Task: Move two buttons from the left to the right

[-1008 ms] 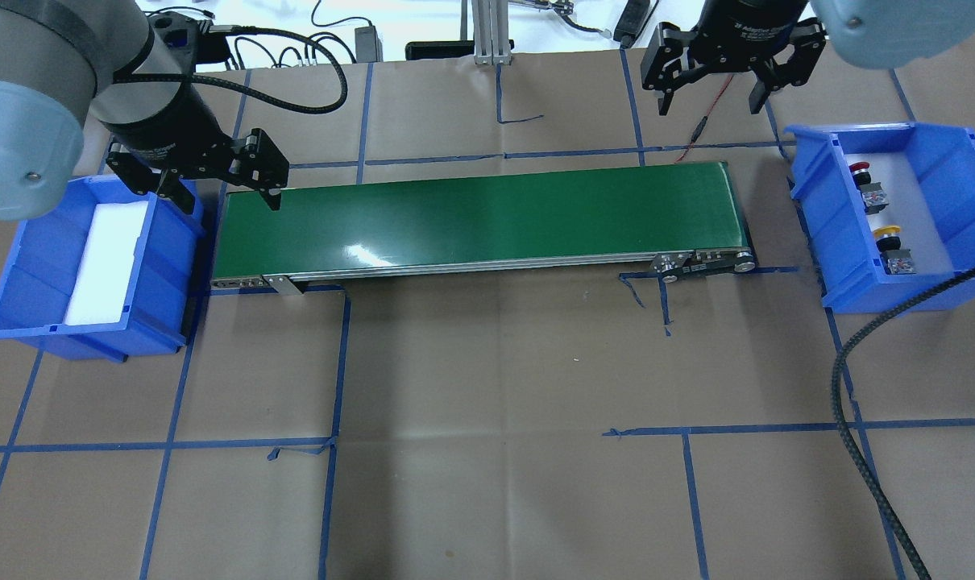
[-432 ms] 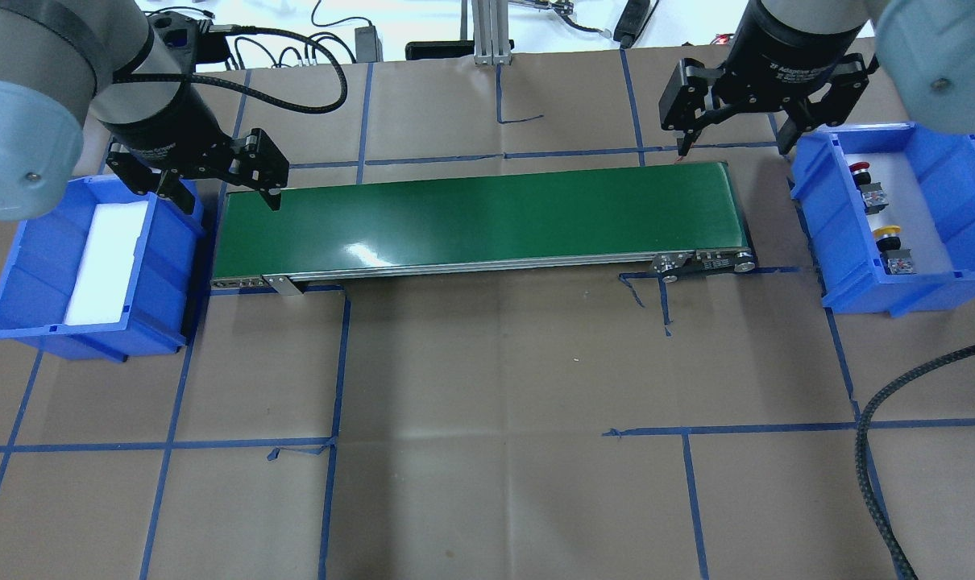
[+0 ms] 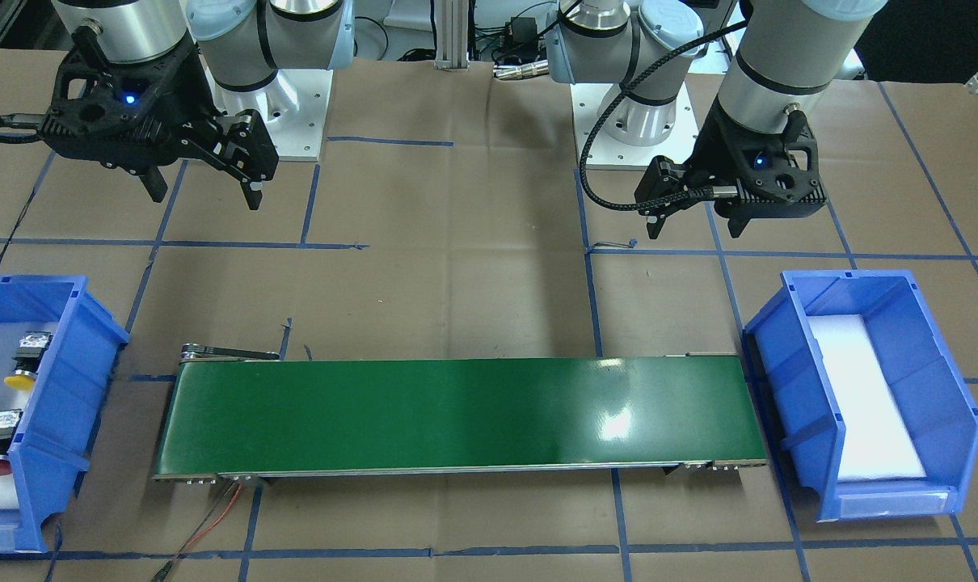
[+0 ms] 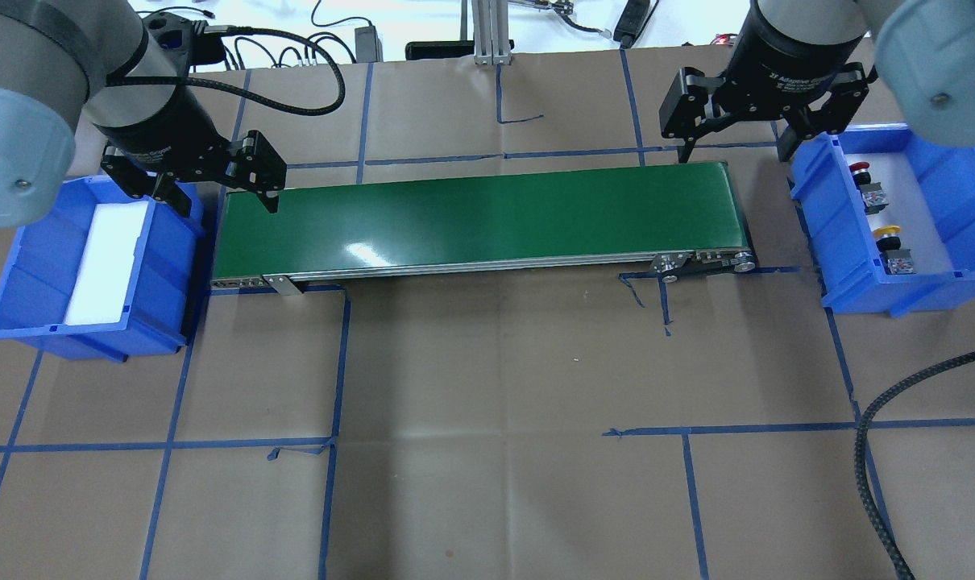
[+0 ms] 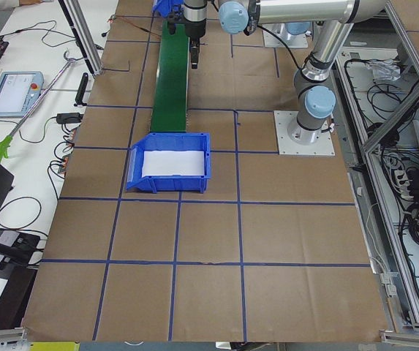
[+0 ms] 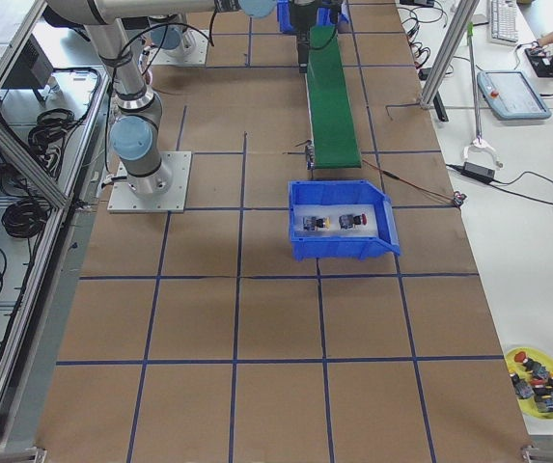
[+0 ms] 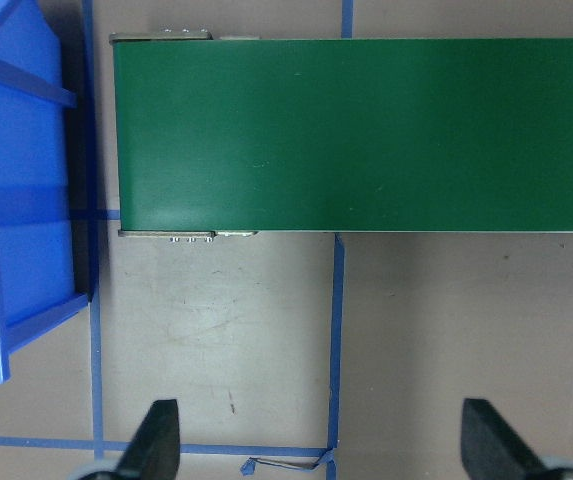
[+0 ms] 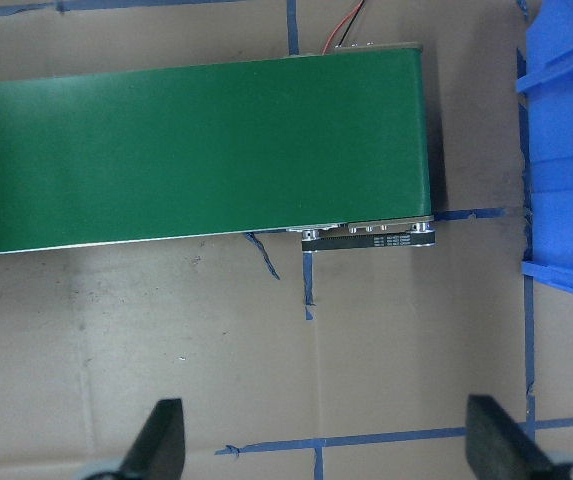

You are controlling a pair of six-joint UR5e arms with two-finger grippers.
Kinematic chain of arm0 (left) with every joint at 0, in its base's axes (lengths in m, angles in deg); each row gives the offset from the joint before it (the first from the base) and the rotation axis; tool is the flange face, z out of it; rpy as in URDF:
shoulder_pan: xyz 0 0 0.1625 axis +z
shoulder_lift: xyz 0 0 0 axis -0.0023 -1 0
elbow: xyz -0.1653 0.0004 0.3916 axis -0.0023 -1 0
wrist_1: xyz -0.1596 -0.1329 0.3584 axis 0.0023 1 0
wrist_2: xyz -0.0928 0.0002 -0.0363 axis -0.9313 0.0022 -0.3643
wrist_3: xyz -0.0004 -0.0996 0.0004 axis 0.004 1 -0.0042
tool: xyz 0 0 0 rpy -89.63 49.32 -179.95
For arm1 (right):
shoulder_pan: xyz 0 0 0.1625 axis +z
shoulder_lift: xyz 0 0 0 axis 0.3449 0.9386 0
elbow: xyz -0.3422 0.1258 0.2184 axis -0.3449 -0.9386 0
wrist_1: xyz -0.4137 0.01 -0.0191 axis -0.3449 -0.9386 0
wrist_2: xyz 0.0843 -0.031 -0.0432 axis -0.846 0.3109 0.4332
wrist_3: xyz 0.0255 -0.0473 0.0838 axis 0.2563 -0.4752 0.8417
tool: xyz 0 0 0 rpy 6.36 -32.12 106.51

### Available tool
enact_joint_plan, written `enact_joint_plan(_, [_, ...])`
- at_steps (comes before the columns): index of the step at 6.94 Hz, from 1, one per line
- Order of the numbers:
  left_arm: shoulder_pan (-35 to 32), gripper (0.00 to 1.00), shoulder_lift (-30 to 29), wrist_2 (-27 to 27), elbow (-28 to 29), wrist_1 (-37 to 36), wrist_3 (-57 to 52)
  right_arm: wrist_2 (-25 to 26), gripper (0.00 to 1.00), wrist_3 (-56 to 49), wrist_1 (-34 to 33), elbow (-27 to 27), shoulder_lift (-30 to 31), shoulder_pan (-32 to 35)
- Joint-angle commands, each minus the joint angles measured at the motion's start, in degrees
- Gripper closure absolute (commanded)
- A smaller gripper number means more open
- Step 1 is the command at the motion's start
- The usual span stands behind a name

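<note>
- The red button [image 4: 865,181] and the yellow button [image 4: 891,246] are seen lying on their sides in the right bin [image 4: 810,205], on its white lining.
- The two buttons are set near each other but not touching, with the red one farther from the robot.
- The right fingers [image 4: 684,147] are held wide apart with nothing gripped between them. They are raised over the surface [image 4: 495,387] near the right end of the green belt [image 4: 479,221], close to the right bin.
- The left fingers [image 4: 268,189] are likewise spread apart and grip nothing. They are raised near the belt's left end, just beside the left bin [image 4: 165,242].
- A white pad [image 4: 107,262] is seen inside the left bin.
- The belt is laid lengthwise between the two blue bins, on a surface covered in brown paper and marked with blue tape lines.
- A red wire [image 3: 214,517] is seen running out from the belt's right end.
</note>
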Motion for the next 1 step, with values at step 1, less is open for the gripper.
enact_joint_plan(1, [0.0, 0.0, 0.11, -0.02, -0.23, 0.06, 0.02, 0.0, 0.01, 0.0, -0.39, 0.02, -0.34, 0.0])
